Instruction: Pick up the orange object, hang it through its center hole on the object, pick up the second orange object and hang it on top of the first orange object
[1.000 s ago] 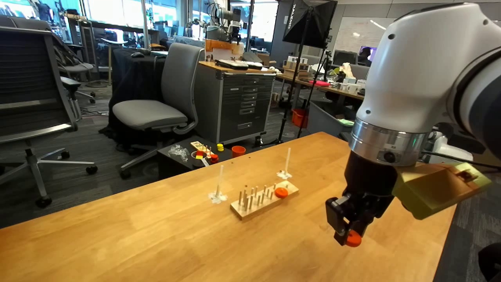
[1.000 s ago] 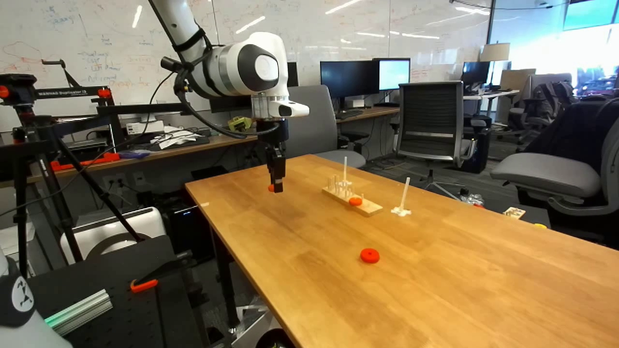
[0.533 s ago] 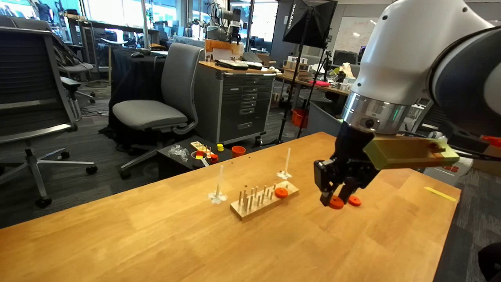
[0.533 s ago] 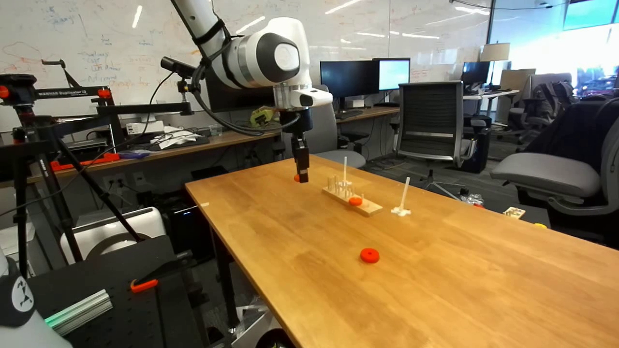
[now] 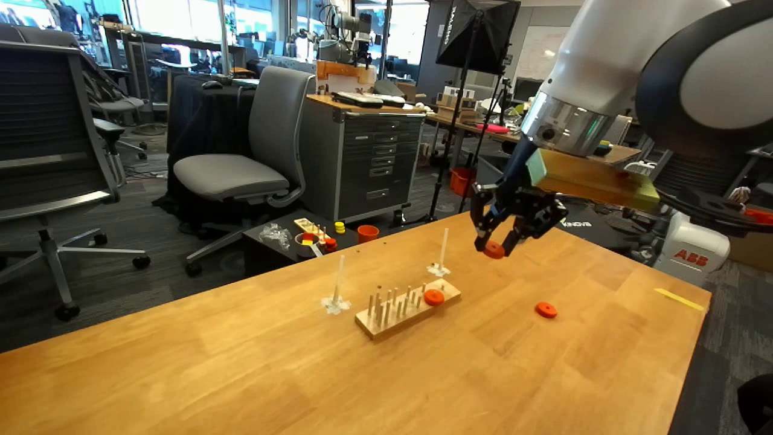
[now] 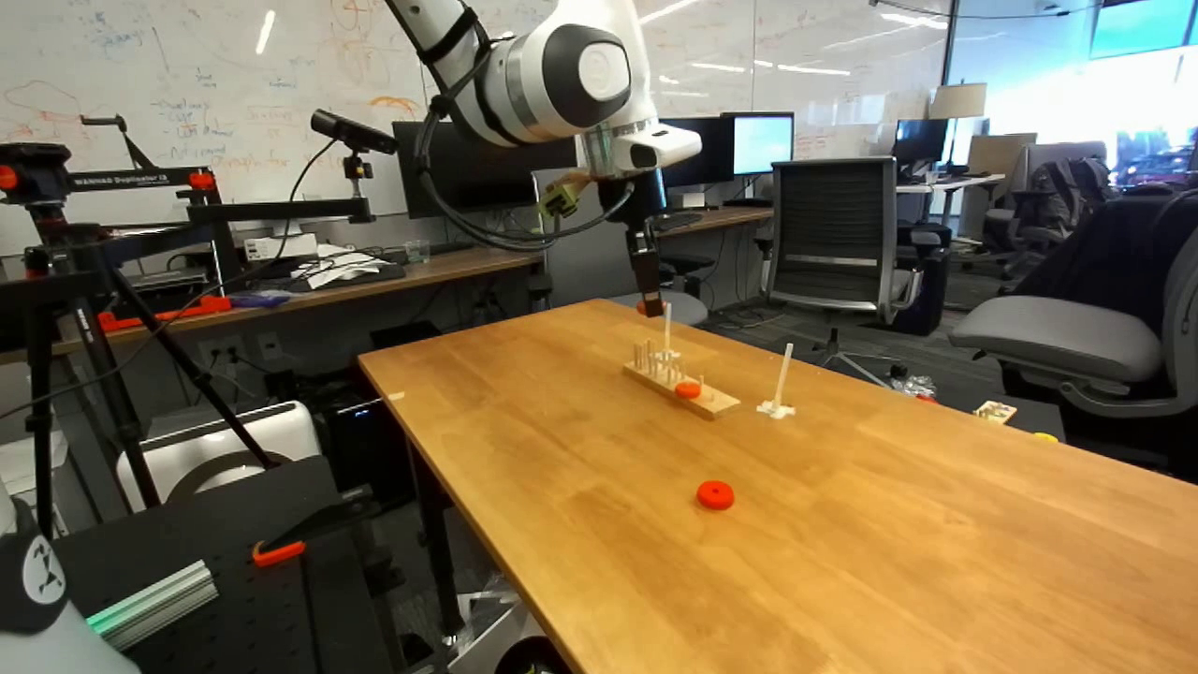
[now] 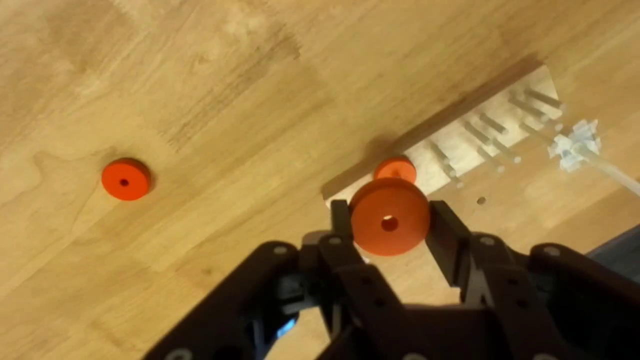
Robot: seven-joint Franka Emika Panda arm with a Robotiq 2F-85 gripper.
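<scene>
In an exterior view, the pale wooden rack point(image 5: 412, 312) stands on the table point(image 5: 272, 374), with 2 thin posts point(image 5: 444, 249) behind it. An orange seated disc point(image 5: 434, 297) rests on the rack near its right-hand end. To the right of the rack, the gripper point(image 5: 494, 246) hangs above the table and holds an orange raised disc point(image 5: 494, 251). Farther right of the rack, an orange loose disc point(image 5: 546, 310) lies flat on the table.

In an exterior view, the arm point(image 6: 533, 89) shows above the rack, and the gripper hides part of the raised disc. A black chair point(image 6: 833, 234) stands beyond the rack.

In the wrist view, the fingers point(image 7: 341, 220) pinch the raised disc, 1 at each side, and its center hole shows. Seen from there, it covers part of the rack's end.
</scene>
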